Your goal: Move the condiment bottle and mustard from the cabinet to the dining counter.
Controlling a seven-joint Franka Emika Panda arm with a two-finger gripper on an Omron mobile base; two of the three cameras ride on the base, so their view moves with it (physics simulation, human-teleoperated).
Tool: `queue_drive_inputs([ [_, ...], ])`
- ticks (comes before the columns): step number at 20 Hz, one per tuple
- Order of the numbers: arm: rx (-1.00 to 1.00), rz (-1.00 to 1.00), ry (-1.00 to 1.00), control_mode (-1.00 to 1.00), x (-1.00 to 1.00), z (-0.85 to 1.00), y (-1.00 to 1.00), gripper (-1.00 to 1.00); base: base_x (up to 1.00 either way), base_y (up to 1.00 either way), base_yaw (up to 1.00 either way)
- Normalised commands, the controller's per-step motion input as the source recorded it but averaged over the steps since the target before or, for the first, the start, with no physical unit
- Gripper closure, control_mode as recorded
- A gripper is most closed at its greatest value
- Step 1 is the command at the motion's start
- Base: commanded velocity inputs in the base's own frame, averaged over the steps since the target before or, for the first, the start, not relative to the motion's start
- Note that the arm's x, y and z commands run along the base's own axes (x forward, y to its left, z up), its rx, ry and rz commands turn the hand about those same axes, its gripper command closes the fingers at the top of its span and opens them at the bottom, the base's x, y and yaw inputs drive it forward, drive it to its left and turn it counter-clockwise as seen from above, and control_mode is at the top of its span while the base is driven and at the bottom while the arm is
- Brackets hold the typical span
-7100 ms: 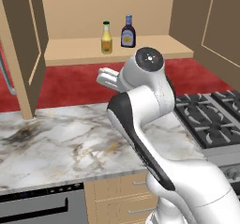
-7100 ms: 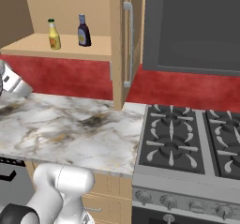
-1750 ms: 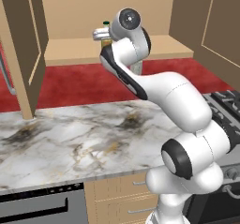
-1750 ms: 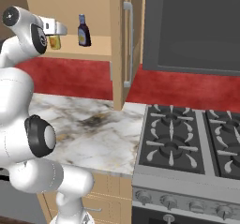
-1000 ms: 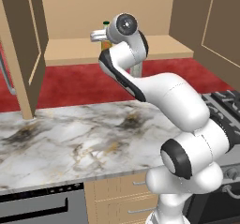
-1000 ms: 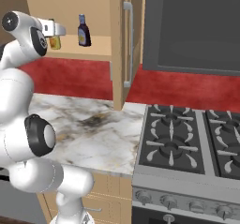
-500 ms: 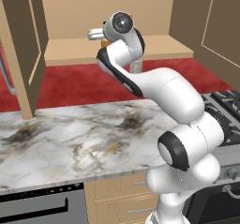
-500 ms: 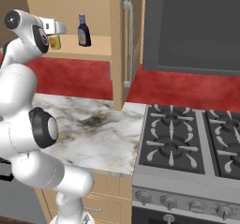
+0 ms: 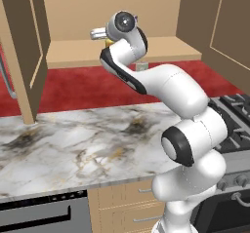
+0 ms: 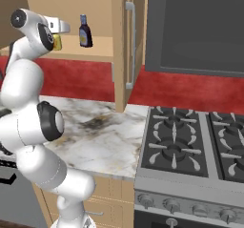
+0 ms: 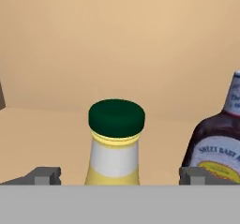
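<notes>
The mustard (image 11: 116,141), a yellow bottle with a dark green cap, stands upright on the shelf of the open cabinet (image 9: 166,49), straight ahead of my gripper (image 11: 121,176). The gripper is open, with one fingertip on each side of the bottle and apart from it. The condiment bottle (image 11: 216,145), dark with a pale cap, stands just right of the mustard, behind the right fingertip (image 11: 194,175). In the right base view the condiment bottle (image 10: 85,32) is plain, and a yellow sliver of the mustard (image 10: 57,42) shows behind my hand. The dining counter is out of view.
The cabinet doors hang open on both sides, one (image 9: 19,56) at the left and one with a silver bar handle (image 10: 129,46) at the right. Below lie a marble counter (image 9: 73,149) over a grey appliance (image 9: 44,215), a red back wall, and a gas stove (image 10: 190,143).
Seven seconds ago the arm was low over the marble counter; now it is raised to the shelf. In the last second the hand crept slightly towards the mustard. The jaws stayed open.
</notes>
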Motion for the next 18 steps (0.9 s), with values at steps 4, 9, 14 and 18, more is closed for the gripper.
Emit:
queue_drive_inputs([
  [4,0.0,0.0,0.0,-1.0,0.16,0.0,0.11,-1.0,0.0,0.0,0.0],
  [9,0.0,-0.01,0.01,-1.0,0.13,0.0,0.06,-1.0,0.0,0.0,0.0],
  [14,0.0,-0.01,0.0,-1.0,0.13,0.0,0.0,-1.0,0.0,0.0,0.0],
  [18,0.0,0.0,0.0,-1.0,0.04,0.0,0.0,1.0,0.0,0.0,0.0],
])
